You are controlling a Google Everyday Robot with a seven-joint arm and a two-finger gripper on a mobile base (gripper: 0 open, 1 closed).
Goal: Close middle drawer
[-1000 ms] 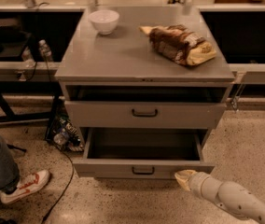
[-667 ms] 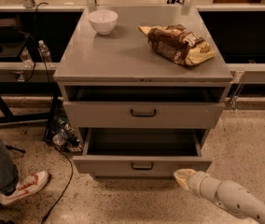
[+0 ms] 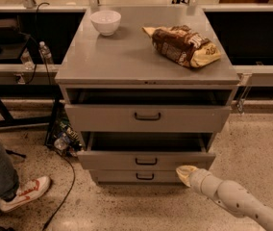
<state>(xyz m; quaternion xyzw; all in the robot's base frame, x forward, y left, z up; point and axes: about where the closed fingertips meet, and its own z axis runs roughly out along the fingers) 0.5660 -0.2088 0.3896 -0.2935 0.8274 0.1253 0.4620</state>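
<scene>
The grey cabinet (image 3: 146, 61) has three drawers. The middle drawer (image 3: 103, 160), with a low front panel and a small dark bar handle (image 3: 146, 161), stands partly pulled out, its tray open on top. My gripper (image 3: 184, 173), a cream-coloured tip on a white arm coming from the lower right, is shut and empty. It sits at the lower right of the middle drawer's front panel, touching or very nearly touching it. The top drawer (image 3: 103, 118), with a taller front, is also pulled out a little.
A white bowl (image 3: 105, 21) and a brown snack bag (image 3: 184, 46) lie on the cabinet top. The bottom drawer front (image 3: 112, 176) shows beneath. A person's leg and sneaker (image 3: 23, 194) are at the lower left, with cables and bottles (image 3: 62, 141) beside the cabinet.
The middle drawer has slid part of the way into the cabinet, uncovering the bottom drawer front. My gripper has moved forward with its front panel. The top drawer has not moved.
</scene>
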